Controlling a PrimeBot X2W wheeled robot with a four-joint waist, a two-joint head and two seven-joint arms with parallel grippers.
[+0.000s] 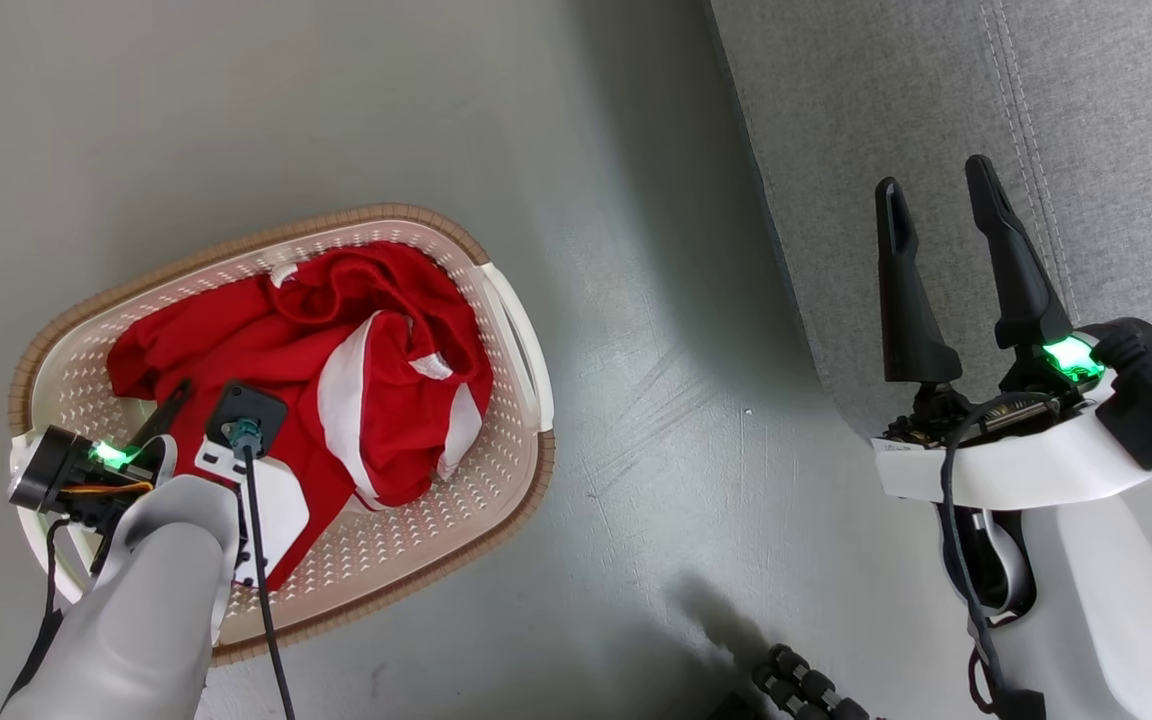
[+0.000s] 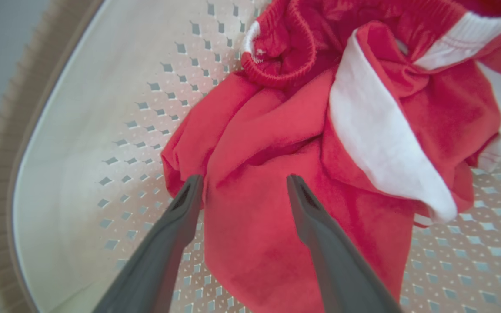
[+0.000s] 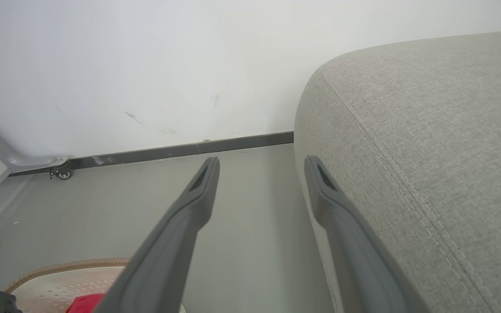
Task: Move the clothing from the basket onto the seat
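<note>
Closest to the head camera, the pale left forearm slopes down into the basket, which stands on the grey floor to my left. All the clothing that I can see lies bunched inside it, a red heap with broad white stripes, piled toward the middle and the side nearer the seat.

Through the left wrist camera I see the left hand spread wide and holding nothing. One finger sits at the edge of a red fold and the other over the fabric, with the fold in the gap between them. Whether the tips actually touch the cloth I cannot tell. A gathered waistband shows just beyond the fingertips, and bare perforated basket floor lies off to either side.

I have the right hand hanging over the front edge of the seat, well apart from the basket, its two fingers also spread wide and empty. From its wrist camera, the seat's rounded corner is on the right, with a white wall behind.
</note>
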